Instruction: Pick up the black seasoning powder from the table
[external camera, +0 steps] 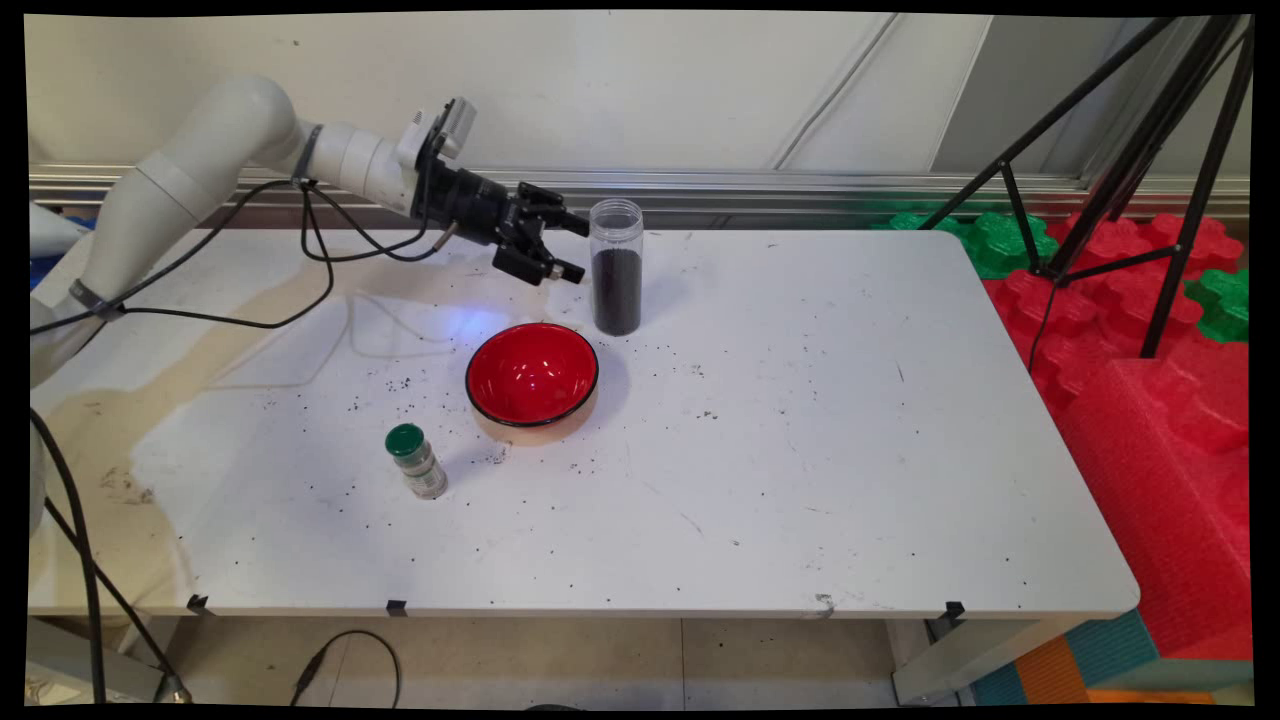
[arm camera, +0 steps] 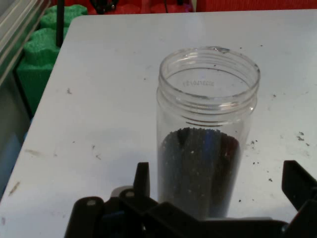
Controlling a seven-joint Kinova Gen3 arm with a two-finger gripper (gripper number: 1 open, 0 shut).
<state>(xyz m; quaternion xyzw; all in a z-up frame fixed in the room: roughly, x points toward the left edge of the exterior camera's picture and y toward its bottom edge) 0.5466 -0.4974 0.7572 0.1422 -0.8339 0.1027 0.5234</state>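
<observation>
So the black two-finger claw [external camera: 572,247] is spread wide right beside the tall clear plastic jar [external camera: 615,266] half full of dark grains, not gripping it yet, with the glossy red bowl [external camera: 532,376] nearby and a small green-capped spice bottle [external camera: 416,461] further off on the speckled white surface [external camera: 800,420].

No text, brand or number can be read for certain anywhere. The clear jar [arm camera: 208,134] bears a faint line of embossed characters on the inside of its far wall just below the rim, too faint to read. The small green-capped bottle [external camera: 417,463] carries a label whose print is too small to read.
</observation>
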